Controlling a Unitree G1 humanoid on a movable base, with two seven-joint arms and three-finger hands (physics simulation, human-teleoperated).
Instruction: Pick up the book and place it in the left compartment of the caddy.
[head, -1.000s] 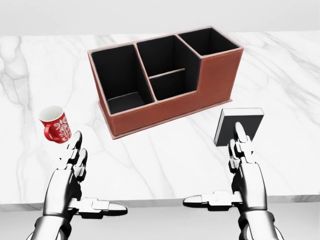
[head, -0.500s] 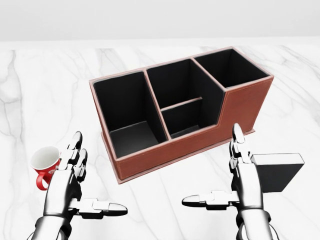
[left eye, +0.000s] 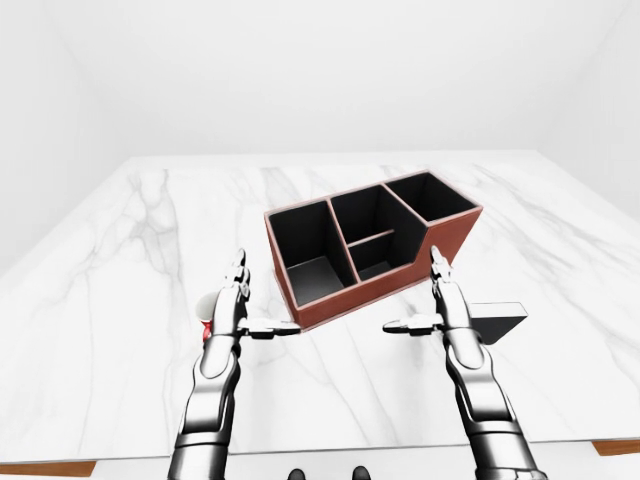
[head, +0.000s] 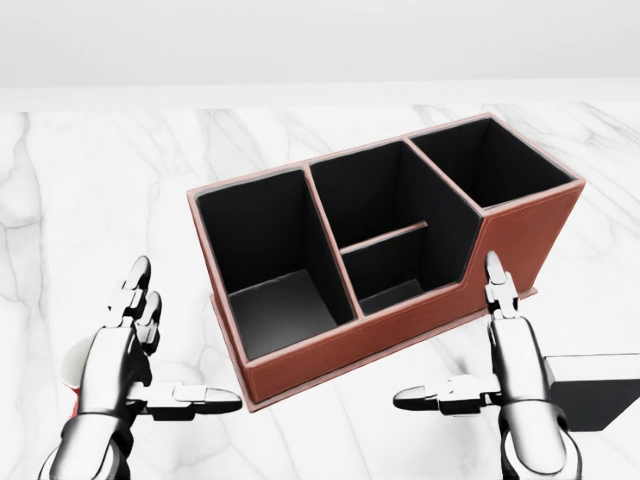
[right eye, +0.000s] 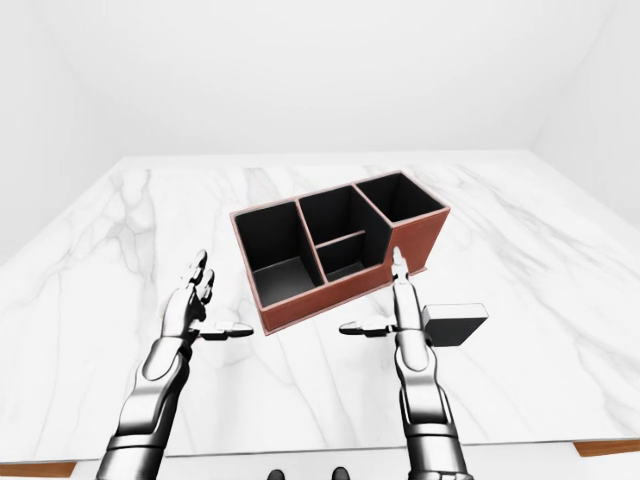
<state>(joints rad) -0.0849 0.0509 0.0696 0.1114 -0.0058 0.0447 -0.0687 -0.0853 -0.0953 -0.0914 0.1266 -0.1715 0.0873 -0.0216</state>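
Observation:
A brown caddy (head: 335, 348) with black compartments stands on the marble table, mid-view. Its left compartment (head: 268, 300) is empty. The dark book (head: 600, 395) lies at the lower right of the head view, partly behind my right hand (head: 455, 345). That hand is open, fingers up and thumb pointing left, just left of the book and beside the caddy's right end, holding nothing. My left hand (head: 180, 345) is open and empty, to the left of the caddy.
A red and white mug (head: 66, 372) stands at the lower left, mostly hidden behind my left hand. The white marble table (left eye: 120, 260) stretches wide on both sides. Its near edge (left eye: 330, 446) runs along the bottom of the left-eye view.
The camera has moved closer. The caddy is larger and lower in the head view, the book has slid to the lower right, the mug to the lower left. Both hands stay open.

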